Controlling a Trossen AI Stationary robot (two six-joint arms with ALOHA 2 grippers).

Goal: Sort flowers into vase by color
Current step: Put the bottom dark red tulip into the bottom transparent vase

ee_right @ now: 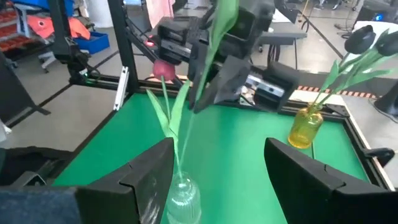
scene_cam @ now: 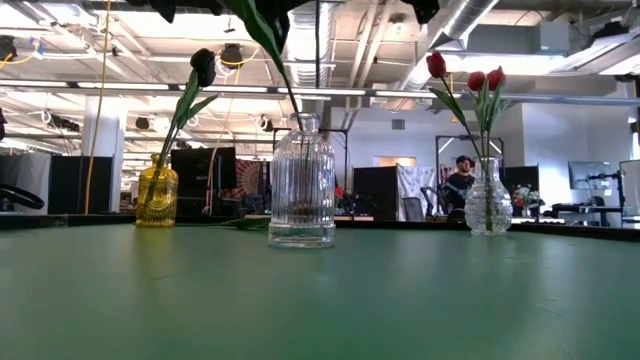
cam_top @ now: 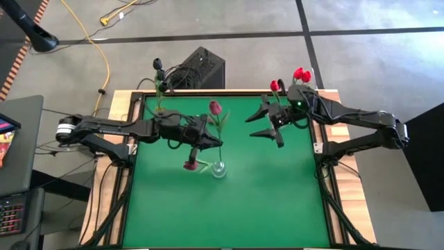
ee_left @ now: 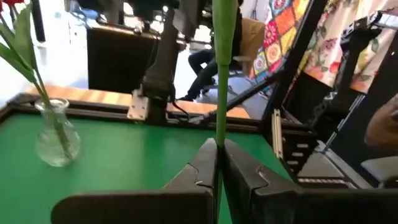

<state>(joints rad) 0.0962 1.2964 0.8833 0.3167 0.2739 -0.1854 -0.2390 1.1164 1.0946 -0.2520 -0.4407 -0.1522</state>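
1. The left gripper hung over the middle of the green worktop, its fingers pressed together on the green stem of a pinkish-crimson tulip.
2. That stem ran down into the ribbed clear vase standing near the centre of the worktop; a second crimson bloom leaned out of the same vase just beside the left gripper.
3. The right gripper was held above the worktop's far right part, well apart from the ribbed vase, its fingers spread wide with nothing between them.
4. In the right wrist view, the ribbed vase sat in the gap ahead of those fingers, with the left arm above it.
5. A yellow vase stood at the far left edge of the worktop and held near-black tulips on leaning stems.
6. A small round clear vase stood at the far right corner and held three bright red tulips.
7. A person sat in the room behind the worktop.
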